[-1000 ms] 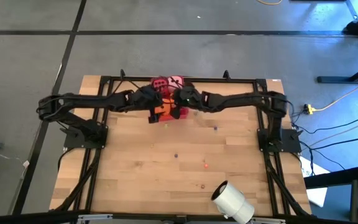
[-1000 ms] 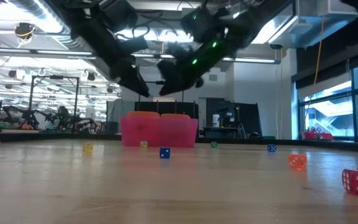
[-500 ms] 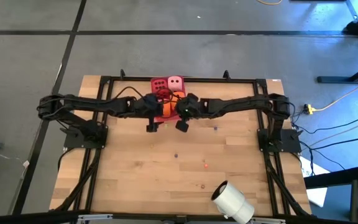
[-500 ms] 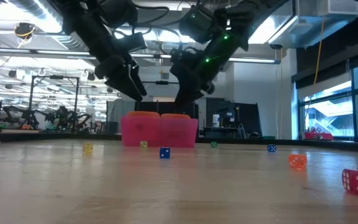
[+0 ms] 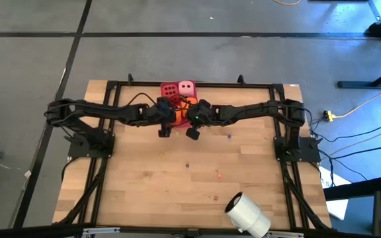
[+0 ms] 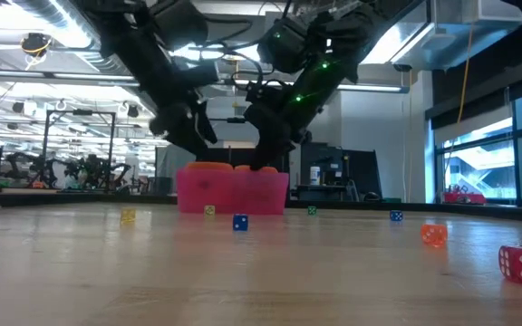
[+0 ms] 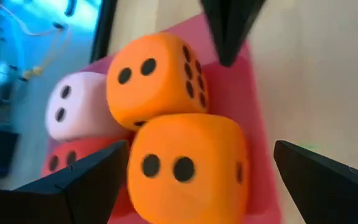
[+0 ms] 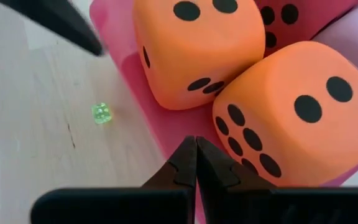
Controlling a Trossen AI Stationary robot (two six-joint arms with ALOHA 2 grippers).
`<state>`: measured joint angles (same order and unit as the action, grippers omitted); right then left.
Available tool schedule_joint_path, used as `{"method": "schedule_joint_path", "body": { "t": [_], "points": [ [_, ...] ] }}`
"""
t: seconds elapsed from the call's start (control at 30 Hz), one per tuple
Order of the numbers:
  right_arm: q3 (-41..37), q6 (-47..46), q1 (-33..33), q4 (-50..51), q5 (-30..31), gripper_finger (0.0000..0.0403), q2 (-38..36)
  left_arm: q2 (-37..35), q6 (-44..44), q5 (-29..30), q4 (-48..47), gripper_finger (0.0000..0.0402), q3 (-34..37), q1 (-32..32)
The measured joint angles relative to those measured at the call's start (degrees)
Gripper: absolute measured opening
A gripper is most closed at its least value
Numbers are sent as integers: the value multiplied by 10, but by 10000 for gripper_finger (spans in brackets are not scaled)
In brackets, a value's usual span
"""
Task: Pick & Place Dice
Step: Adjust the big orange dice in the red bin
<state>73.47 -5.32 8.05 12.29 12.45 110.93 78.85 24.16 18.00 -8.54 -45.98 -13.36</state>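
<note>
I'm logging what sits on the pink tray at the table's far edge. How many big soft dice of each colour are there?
Orange dice: 2
Pale pink die: 1
Red die: 1
Total: 4, all on the pink tray.

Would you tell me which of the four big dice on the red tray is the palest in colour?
It is the pale pink die, at the tray's back corner beside the red die. The two orange dice sit in front, by the grippers.
</note>
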Motion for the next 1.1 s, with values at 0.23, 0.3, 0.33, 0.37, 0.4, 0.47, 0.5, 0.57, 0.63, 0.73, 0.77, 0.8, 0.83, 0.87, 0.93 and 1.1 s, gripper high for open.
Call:
{"method": "schedule_joint_path", "body": {
  "t": [0.23,0.3,0.33,0.37,0.4,0.47,0.5,0.57,0.63,0.73,0.77,0.8,0.83,0.87,0.93,1.1],
  "points": [
    [0,1,0,1,0,6,0,33,28,84,58,398,0,-8],
    [0,1,0,2,0,6,0,40,26,76,59,398,0,-10],
    [0,1,0,3,0,6,0,45,27,73,56,398,0,-11],
    [0,1,0,4,0,6,0,52,28,71,54,398,0,-11],
    [0,1,0,4,0,6,0,59,32,69,54,398,0,-11],
    [0,1,0,4,0,6,0,71,44,80,54,398,0,-10],
    [0,1,0,4,0,6,0,78,52,92,63,398,0,-10],
    [0,2,0,4,-5,6,0,91,68,129,76,398,-1,-10],
    [0,2,0,5,-30,6,0,102,78,171,92,398,-1,-10],
    [0,3,1,5,-59,6,0,104,84,205,108,398,-1,-11],
    [0,7,1,5,-64,6,0,104,84,205,113,398,-1,-11],
    [0,12,1,5,-69,6,0,101,84,204,115,398,0,-11],
    [0,15,0,5,-75,6,0,100,84,207,117,398,0,-11],
    [0,17,0,4,-80,6,0,99,87,211,119,398,0,-11],
    [0,17,0,4,-88,6,0,99,95,216,119,398,0,-14],
    [0,30,0,4,-87,6,0,99,77,186,120,398,0,-22]
  ]
}}
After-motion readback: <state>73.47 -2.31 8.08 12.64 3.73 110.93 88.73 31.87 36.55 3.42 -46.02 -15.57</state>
